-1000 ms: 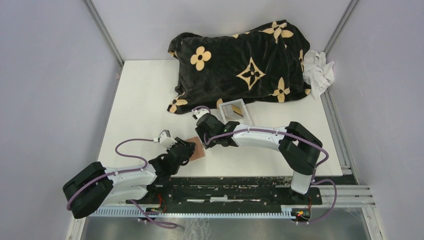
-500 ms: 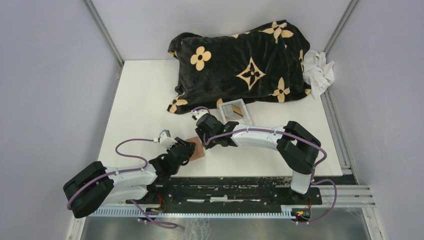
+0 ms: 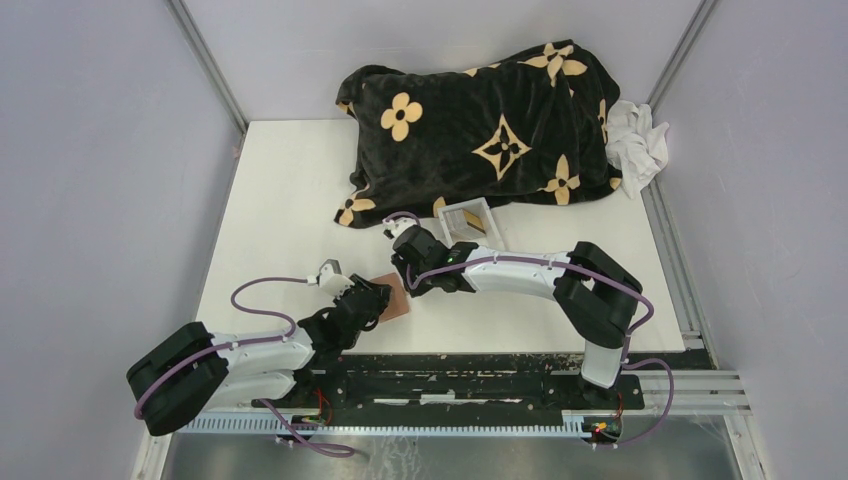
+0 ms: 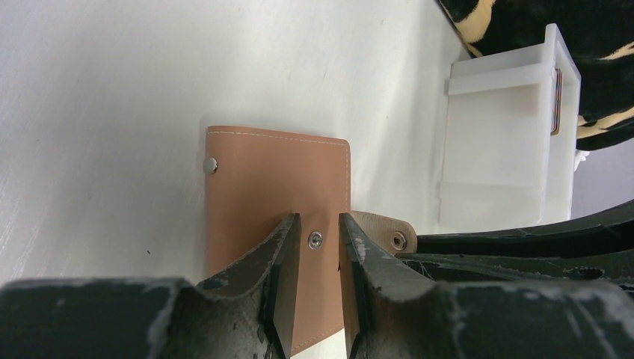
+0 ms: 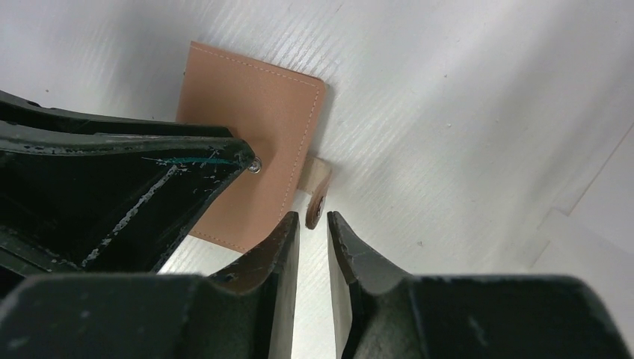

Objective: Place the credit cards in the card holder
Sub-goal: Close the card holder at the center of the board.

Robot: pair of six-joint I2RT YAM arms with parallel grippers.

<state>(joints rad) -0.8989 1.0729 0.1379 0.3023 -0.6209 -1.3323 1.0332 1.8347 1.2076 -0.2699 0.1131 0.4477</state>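
Note:
The brown leather card holder [image 3: 397,300] [image 4: 277,172] [image 5: 254,105] lies flat on the white table, near the front edge. My left gripper [image 3: 378,300] [image 4: 320,224] rests its tips on it, jaws slightly apart with the snap stud showing between them. The holder's strap tab [image 4: 385,224] [image 5: 318,198] sticks up off its side. My right gripper [image 3: 410,283] [image 5: 314,217] has its tips on either side of that tab, with a narrow gap still showing. Thin edges of the credit cards [image 4: 557,101] stand in the clear tray [image 4: 493,142].
The clear tray [image 3: 455,215] sits just behind the right wrist. A black blanket with gold flowers [image 3: 480,120] covers the back of the table [image 3: 290,200]. A crumpled white cloth [image 3: 635,140] lies at the back right. Grey walls stand on both sides.
The right jaws have narrowed around the strap tab. The left gripper and the card holder have stayed where they were.

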